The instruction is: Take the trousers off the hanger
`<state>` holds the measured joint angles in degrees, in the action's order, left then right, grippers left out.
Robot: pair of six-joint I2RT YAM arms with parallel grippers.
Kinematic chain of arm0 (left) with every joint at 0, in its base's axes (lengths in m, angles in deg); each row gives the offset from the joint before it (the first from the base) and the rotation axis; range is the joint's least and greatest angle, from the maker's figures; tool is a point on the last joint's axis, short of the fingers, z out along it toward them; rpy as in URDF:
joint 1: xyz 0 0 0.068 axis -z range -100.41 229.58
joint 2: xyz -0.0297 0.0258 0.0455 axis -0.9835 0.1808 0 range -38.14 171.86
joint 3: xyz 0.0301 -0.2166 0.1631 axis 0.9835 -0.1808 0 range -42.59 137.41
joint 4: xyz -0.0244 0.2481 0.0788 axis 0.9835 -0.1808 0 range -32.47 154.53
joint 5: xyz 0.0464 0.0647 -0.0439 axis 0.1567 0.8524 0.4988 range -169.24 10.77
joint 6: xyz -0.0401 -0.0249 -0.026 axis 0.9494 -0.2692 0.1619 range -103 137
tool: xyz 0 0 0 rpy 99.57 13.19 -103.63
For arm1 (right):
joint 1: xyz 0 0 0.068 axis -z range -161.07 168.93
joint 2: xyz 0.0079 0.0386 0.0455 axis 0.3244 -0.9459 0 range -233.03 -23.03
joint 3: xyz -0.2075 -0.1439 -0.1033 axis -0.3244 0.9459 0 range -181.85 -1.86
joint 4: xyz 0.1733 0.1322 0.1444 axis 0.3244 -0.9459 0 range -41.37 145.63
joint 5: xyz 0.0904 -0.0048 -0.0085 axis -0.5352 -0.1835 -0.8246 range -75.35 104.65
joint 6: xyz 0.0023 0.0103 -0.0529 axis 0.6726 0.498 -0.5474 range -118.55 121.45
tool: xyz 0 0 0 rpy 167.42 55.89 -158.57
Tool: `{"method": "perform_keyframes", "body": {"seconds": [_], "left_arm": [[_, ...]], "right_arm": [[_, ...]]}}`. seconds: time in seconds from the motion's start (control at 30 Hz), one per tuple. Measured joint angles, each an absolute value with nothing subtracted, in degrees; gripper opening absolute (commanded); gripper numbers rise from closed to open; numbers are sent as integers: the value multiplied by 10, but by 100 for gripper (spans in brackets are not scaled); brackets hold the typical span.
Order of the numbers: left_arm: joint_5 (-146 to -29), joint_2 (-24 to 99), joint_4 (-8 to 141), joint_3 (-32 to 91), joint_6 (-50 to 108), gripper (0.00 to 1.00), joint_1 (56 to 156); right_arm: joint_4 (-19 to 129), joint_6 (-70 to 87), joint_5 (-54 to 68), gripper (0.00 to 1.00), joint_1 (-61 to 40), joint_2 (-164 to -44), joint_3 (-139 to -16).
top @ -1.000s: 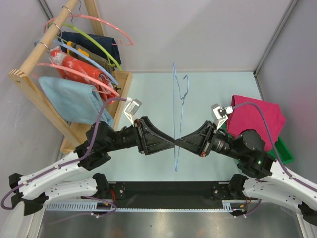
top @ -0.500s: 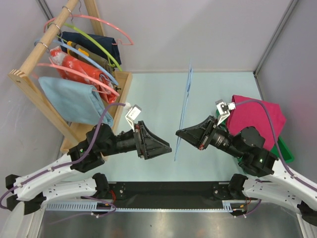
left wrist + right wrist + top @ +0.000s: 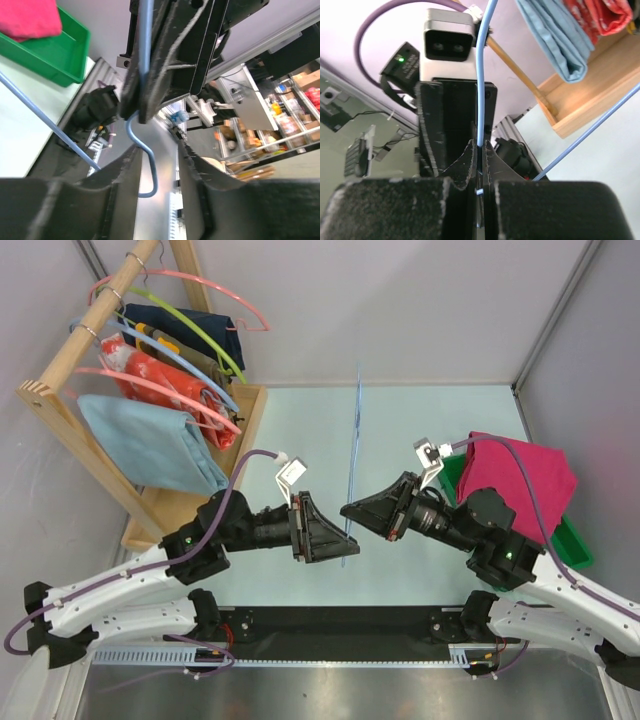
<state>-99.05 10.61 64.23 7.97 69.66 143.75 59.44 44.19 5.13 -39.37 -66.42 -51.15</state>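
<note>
Right gripper (image 3: 346, 510) pinches the bare light-blue hanger (image 3: 353, 440); left gripper (image 3: 344, 540), jaws spread around its 6 o'clock bend, should close squarely on the wire.

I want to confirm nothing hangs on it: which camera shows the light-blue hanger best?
Top external: the hanger is seen full length, edge-on and bare. Left wrist shows only its hook and one bar; right wrist shows short stretches of wire, one pinched in the right tool.
</note>
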Motion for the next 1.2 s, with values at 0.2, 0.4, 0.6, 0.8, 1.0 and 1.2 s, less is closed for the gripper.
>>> {"method": "perform_keyframes", "body": {"seconds": [0.2,0.4,0.6,0.8,1.0,1.2], "left_arm": [[-1005,105,671,64,728,0,1438],[-999,75,680,33,763,0,1455],[-932,36,673,24,769,0,1500],[-823,15,633,24,754,0,1575],[-721,-29,605,17,748,0,1649],[-634,-80,580,-23,752,0,1673]], "right_arm": [[630,460,16,0,-394,-664,-506],[667,478,-27,24,-399,-679,-491],[626,477,-9,75,-420,-681,-497],[480,450,95,95,-421,-621,-543],[366,430,193,95,-419,-536,-575],[386,430,155,86,-420,-530,-555]]}}
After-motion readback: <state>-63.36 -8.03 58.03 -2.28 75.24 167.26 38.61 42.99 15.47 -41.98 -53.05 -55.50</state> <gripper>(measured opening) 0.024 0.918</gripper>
